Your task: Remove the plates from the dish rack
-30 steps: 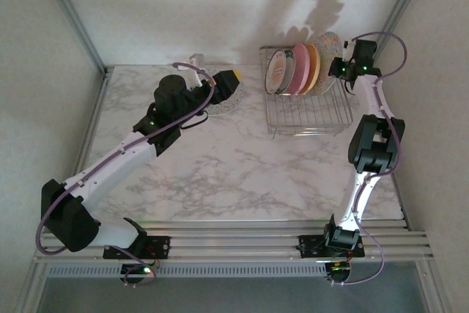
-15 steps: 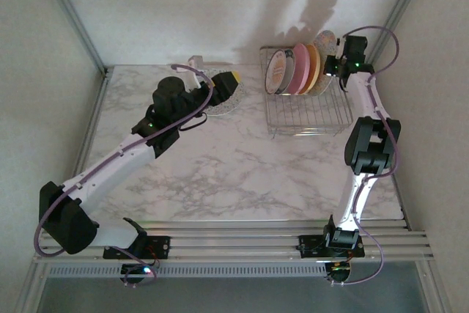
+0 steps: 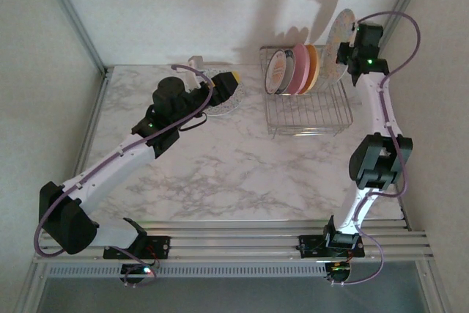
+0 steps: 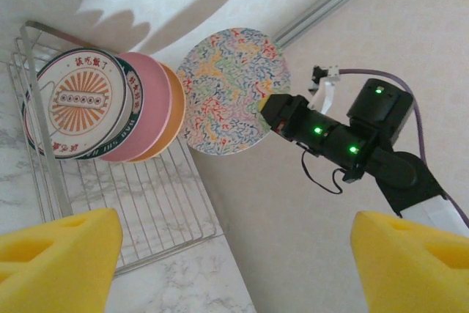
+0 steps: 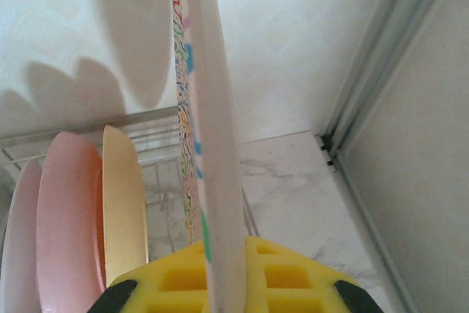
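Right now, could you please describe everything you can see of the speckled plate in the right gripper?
The speckled plate is round and looks ceramic, its face covered in fine red, blue, green and yellow squiggles, its back plain white. It stands on edge, nearly upright, above the far right end of the dish rack, beside the orange-yellow plate. The right gripper is shut on its rim, pressing on both faces. Nothing else visibly touches it.

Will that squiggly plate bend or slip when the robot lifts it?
Probably stiff: the speckled plate looks flat and round though the right gripper pinches just its rim. It might slip or swing, since it looks smooth and is held at one edge. If dropped, it could chip or roll, being thin and round.
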`<state>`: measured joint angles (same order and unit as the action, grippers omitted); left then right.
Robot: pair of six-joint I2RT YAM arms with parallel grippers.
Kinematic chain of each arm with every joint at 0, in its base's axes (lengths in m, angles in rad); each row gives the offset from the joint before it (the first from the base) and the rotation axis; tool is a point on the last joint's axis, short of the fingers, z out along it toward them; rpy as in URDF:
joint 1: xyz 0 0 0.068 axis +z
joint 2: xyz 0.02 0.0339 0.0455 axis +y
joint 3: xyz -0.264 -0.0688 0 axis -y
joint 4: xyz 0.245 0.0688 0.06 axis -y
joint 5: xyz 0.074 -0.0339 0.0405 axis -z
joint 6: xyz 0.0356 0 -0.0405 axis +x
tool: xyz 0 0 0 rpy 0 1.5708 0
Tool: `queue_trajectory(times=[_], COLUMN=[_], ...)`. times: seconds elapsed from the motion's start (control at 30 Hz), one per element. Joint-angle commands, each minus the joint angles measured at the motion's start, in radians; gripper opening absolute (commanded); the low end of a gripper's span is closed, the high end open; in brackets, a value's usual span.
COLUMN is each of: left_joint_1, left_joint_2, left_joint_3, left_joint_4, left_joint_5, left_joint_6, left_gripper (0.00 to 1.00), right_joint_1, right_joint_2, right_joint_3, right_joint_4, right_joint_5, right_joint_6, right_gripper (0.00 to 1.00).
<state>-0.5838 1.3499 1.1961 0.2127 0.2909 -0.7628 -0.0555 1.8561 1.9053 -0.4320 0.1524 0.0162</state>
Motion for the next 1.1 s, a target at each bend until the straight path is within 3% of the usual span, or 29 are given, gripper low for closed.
queue_trajectory(times=[0.0, 0.23, 0.47, 0.77, 1.07], left_joint_1=[-0.007, -0.006, -0.005, -0.003, 0.001], left_joint_2=[0.007, 0.047, 0.153, 0.332, 0.457], left_joint_3=[0.021, 0.056, 0.155, 0.314, 0.419], left_joint_4=[0.049, 0.045, -0.012, -0.034, 0.002], left_joint_5=[0.019, 0.054, 0.122, 0.252, 0.331], left_joint_6=[-0.013, -0.026, -0.078, -0.222, -0.334], left_gripper=[0.82, 0.82, 0.83, 0.82, 0.81], right_joint_1=[-0.003, -0.003, -0.003, -0.004, -0.004], right_joint_2=[-0.091, -0.214, -0.387, -0.583, -0.640], right_joint_3=[0.005, -0.041, -0.150, -0.300, -0.412], right_joint_4=[0.051, 0.043, -0.011, -0.044, 0.006], right_joint_5=[0.063, 0.058, -0.006, -0.219, -0.473], right_joint_6=[-0.007, 0.055, 0.281, 0.615, 0.928], right_gripper=[0.00, 0.00, 0.00, 0.00, 0.00])
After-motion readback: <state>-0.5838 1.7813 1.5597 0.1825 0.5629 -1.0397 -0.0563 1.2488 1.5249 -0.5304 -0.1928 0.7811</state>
